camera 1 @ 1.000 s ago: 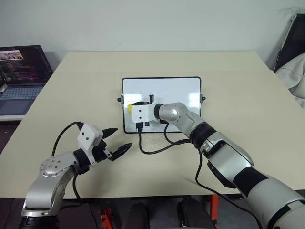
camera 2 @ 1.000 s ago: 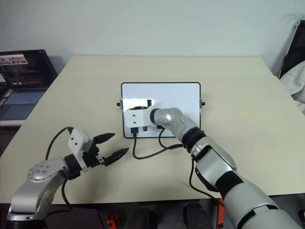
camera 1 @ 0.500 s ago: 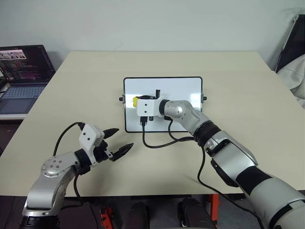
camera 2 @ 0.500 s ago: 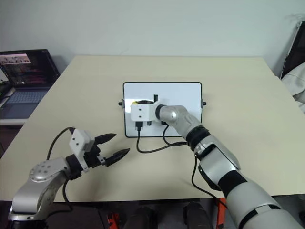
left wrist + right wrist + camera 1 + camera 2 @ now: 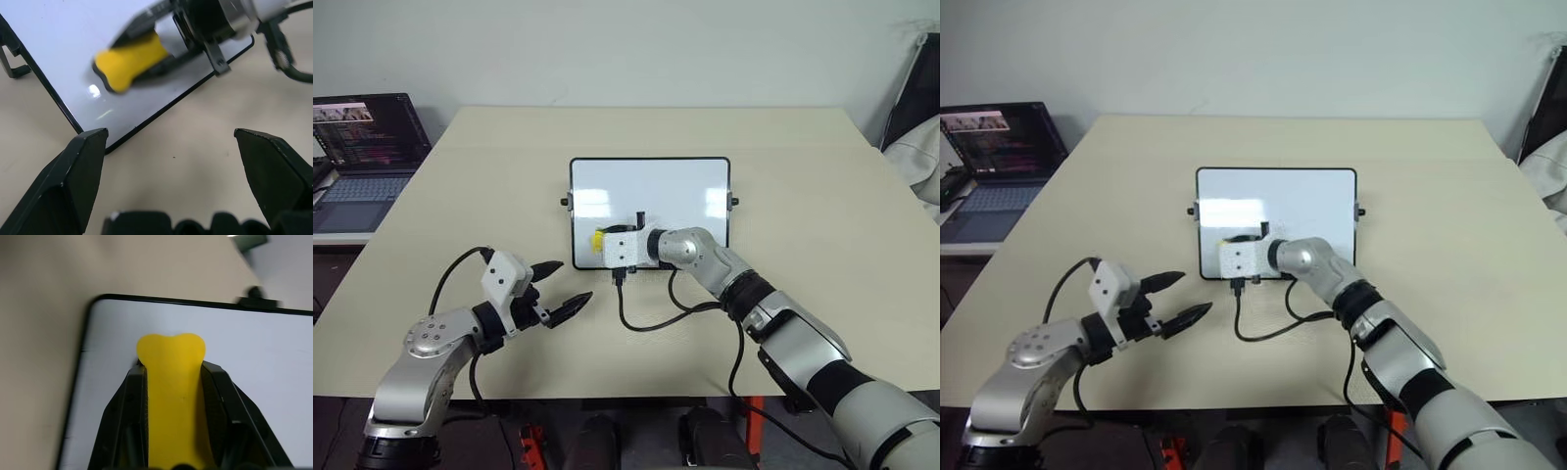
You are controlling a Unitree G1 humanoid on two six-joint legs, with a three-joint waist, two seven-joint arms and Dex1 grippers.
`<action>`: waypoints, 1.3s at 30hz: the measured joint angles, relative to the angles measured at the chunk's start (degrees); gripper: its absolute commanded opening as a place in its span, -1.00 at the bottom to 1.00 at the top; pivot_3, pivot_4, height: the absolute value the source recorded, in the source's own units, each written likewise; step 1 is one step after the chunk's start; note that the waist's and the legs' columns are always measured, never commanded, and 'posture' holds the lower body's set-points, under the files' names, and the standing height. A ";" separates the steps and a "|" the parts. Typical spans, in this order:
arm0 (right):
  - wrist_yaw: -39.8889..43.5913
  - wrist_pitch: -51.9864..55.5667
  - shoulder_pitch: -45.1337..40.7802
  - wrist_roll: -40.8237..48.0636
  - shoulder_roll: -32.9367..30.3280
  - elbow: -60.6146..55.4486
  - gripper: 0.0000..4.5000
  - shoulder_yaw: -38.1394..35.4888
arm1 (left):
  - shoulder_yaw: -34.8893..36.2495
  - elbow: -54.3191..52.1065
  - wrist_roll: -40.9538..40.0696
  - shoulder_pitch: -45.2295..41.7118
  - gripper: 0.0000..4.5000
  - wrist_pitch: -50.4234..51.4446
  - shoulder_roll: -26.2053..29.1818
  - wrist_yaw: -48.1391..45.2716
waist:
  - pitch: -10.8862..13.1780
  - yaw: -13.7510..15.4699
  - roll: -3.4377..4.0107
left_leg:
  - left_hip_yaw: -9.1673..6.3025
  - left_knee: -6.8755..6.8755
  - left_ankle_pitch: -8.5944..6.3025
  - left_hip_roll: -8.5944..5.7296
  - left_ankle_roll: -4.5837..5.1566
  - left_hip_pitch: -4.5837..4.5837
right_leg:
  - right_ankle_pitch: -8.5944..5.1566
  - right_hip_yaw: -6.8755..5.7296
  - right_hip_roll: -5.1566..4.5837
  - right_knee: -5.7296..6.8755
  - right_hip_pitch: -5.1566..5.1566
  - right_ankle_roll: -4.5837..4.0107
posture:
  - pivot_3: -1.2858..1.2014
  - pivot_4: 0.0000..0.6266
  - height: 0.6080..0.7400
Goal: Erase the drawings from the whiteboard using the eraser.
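Observation:
The whiteboard (image 5: 656, 186) stands in the middle of the beige table, black-framed and glossy. My right gripper (image 5: 605, 239) rests over its lower left part, shut on the yellow eraser (image 5: 598, 238), whose end touches the board surface. From the right wrist, the eraser (image 5: 171, 391) sits squeezed between both black fingers (image 5: 122, 421), close to the board's corner. The drawings are hidden or out of view; the bare board shows plain white with glare. My left gripper (image 5: 570, 282) hovers open above the table, near and left of the board, holding nothing.
An open laptop (image 5: 362, 147) stands on a side surface past the table's left edge. A black cable (image 5: 646, 318) loops from the right wrist over the table in front of the board. Dark and grey fabric (image 5: 915, 127) hangs at the far right.
My right gripper slid the eraser over the board's left part, first up, then back down toward the lower edge. The left arm stayed still. The view shifted slightly.

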 measured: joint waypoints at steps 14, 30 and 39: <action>14.30 1.22 5.14 0.98 -3.44 -6.83 -0.50 0.94 | -0.30 2.15 0.03 -0.12 1.00 -1.51 -0.01 -1.99 | -0.12 0.20 -0.01 | -0.04 -0.04 0.04 0.01 0.06 0.16 | -0.01 0.01 -0.01 -0.07 0.20 0.00 | 0.03 -0.52 1.00; 13.37 17.85 17.32 11.58 -7.66 -29.13 -0.50 -12.44 | -3.29 0.30 -0.31 -4.49 1.00 -0.45 -1.69 -1.35 | 0.04 0.87 0.00 | -0.32 -0.06 0.07 -0.06 0.02 -0.60 | 0.10 -0.15 -0.08 -0.28 -0.23 0.08 | 0.03 -0.52 1.00; 7.47 58.53 40.24 23.75 -5.79 -76.94 -0.50 -29.61 | -9.15 -2.98 -2.24 -16.00 1.00 5.43 -3.50 -0.54 | 0.04 0.41 0.01 | -0.36 -0.08 0.04 -0.07 -0.12 -2.10 | 0.01 -0.15 -0.09 -0.25 -1.70 0.18 | 0.03 -0.52 1.00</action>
